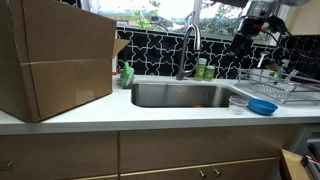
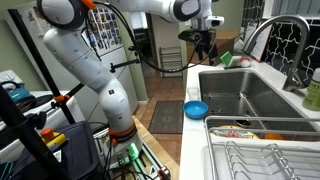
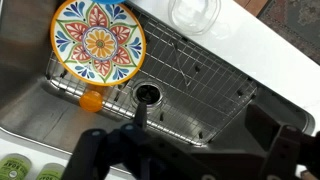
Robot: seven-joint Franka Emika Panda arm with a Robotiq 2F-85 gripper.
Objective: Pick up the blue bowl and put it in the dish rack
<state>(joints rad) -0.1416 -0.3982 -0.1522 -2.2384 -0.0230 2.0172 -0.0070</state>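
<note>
The blue bowl [image 1: 262, 106] sits upright on the white counter beside the sink, and it also shows in an exterior view [image 2: 196, 109]. The dish rack [image 1: 281, 86] stands just beyond it on the counter, and its wire bars show in an exterior view [image 2: 268, 156]. My gripper [image 1: 244, 42] hangs high above the sink's bowl-side end, well above the bowl, and shows in an exterior view [image 2: 203, 40]. In the wrist view the gripper [image 3: 190, 150] is open and empty. The bowl's edge shows at the top of the wrist view, and the rack is out of the wrist view.
A steel sink [image 1: 180, 96] holds a wire grid, a colourful plate [image 3: 98, 40] and a small orange thing [image 3: 90, 100]. A clear cup [image 1: 237, 102] stands next to the bowl. A faucet [image 1: 188, 45], green bottles [image 1: 203, 70] and a big cardboard box [image 1: 55, 60] are nearby.
</note>
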